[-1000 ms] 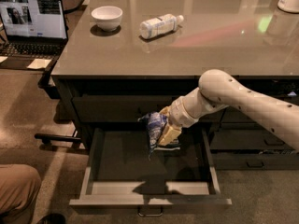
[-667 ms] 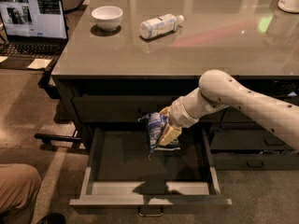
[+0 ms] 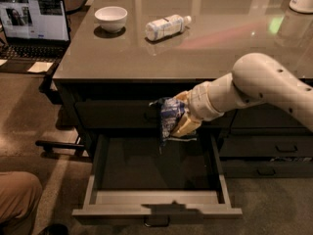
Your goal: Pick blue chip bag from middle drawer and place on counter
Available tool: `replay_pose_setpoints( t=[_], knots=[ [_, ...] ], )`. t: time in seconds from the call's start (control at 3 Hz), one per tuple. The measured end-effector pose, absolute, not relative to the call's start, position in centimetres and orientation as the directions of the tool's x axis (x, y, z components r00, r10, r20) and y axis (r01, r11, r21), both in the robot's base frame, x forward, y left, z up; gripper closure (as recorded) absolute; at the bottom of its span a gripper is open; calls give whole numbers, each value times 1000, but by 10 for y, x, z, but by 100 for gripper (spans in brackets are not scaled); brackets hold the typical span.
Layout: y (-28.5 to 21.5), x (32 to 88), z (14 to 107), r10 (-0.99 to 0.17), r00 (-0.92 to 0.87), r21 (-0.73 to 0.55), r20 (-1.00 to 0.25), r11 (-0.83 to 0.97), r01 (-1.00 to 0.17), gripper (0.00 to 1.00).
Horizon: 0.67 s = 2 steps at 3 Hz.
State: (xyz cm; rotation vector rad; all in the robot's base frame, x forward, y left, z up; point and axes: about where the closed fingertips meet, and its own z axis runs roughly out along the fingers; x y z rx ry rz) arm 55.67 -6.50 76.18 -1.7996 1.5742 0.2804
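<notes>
My gripper is shut on the blue chip bag, a crumpled blue and silver foil bag. It holds the bag in the air above the open middle drawer, in front of the cabinet and just below the counter's edge. The drawer is pulled out towards the camera and its dark inside looks empty. The counter is a wide glossy grey-brown slab above the drawer. My white arm reaches in from the right.
A clear plastic bottle lies on the counter beside a white bowl. A laptop stands on a darker desk at the left. A person's knee shows at the bottom left. Narrower drawers sit at the right.
The gripper has lifted the bag slightly, closer to the counter's edge. The drawer and the things on the counter have not moved.
</notes>
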Motion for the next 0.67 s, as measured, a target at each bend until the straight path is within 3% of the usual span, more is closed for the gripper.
replay_pose_setpoints(
  t=[0.67],
  knots=[
    [-58, 576, 873, -754, 276, -498, -597, 77, -864, 100]
  ],
)
